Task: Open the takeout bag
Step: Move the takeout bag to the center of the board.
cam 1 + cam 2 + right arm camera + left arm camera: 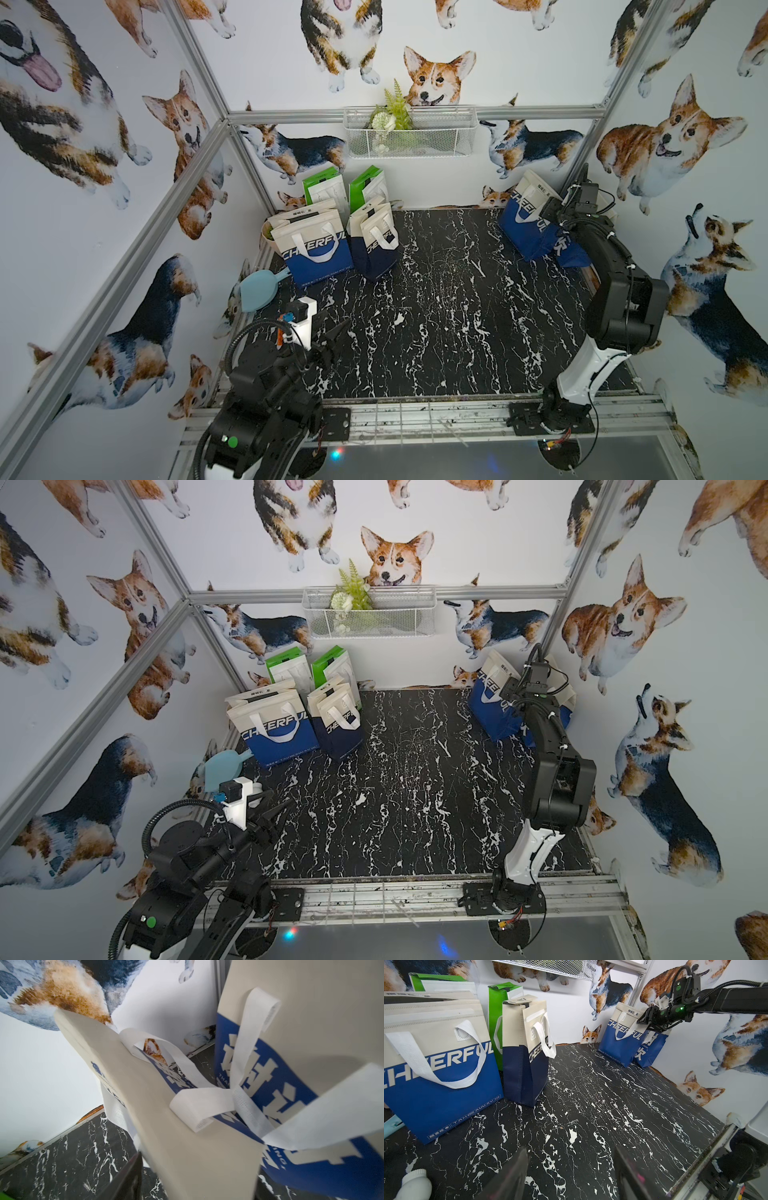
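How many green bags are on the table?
2, against the back wall: one green bag behind the wide blue bag, another green bag behind the narrow navy bag. Others may be hidden.

Right gripper (643, 1020): two dark, blurred fingers show, one on each side of the beige-and-blue fabric takeout bag's edge.
White plastic bottle (413, 1185): cut by the frame edge.

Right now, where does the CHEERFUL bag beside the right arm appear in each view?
Both top views: CHEERFUL bag in the far right corner, by the right arm.
Left wrist: standing against the far wall.
Right wrist: close up, filling the foreground.
Shared landmark: black marble table.
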Controlling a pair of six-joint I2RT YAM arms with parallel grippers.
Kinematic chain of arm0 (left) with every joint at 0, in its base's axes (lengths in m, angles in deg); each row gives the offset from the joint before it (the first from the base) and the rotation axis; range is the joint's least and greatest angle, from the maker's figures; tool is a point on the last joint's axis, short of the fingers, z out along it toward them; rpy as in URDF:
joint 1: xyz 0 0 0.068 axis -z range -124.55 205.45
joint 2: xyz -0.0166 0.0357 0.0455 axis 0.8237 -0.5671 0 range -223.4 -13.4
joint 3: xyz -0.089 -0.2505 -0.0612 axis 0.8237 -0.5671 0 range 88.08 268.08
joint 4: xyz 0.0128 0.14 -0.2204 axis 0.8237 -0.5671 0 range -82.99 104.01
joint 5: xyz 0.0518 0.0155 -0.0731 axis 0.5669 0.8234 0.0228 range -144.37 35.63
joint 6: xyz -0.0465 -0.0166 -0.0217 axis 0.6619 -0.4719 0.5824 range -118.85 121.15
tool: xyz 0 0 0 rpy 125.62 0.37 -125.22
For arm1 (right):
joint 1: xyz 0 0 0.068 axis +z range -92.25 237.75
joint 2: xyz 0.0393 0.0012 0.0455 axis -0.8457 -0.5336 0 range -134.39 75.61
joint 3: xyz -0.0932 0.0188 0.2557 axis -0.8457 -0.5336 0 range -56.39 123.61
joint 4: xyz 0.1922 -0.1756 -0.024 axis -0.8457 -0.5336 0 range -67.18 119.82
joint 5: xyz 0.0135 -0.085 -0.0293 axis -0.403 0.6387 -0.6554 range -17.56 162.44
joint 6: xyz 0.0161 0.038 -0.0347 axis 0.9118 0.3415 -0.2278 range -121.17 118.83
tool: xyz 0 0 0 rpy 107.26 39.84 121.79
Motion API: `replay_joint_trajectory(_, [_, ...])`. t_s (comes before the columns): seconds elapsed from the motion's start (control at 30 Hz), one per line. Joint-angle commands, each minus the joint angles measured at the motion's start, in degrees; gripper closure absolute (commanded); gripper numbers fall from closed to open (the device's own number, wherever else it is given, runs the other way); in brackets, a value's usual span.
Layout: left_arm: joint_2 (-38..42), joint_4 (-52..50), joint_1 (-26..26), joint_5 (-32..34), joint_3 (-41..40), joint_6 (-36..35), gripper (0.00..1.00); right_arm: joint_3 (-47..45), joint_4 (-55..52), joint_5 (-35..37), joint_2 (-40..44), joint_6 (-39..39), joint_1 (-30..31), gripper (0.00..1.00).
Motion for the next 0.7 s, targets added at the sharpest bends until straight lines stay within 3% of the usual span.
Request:
replay_joint_trajectory(0.0, [0.18, -0.08, 0.06, -0.10, -0.16, -0.77, 0.33, 1.26, -0.40, -4.34, -1.85, 3.02, 0.10, 0.46])
replay_joint_trajectory(0.23, [0.74, -0.09, 0.13, 0.33, -0.20, -0.93, 0.33, -0.47, 0.71, -8.90, -1.33, 3.32, 0.10, 0.98])
replay_joint_trajectory(0.67, [1.06, -0.25, 0.06, 0.70, -0.14, -1.02, 0.33, -17.04, 5.67, -14.20, 14.07, 5.09, 7.72, 1.00])
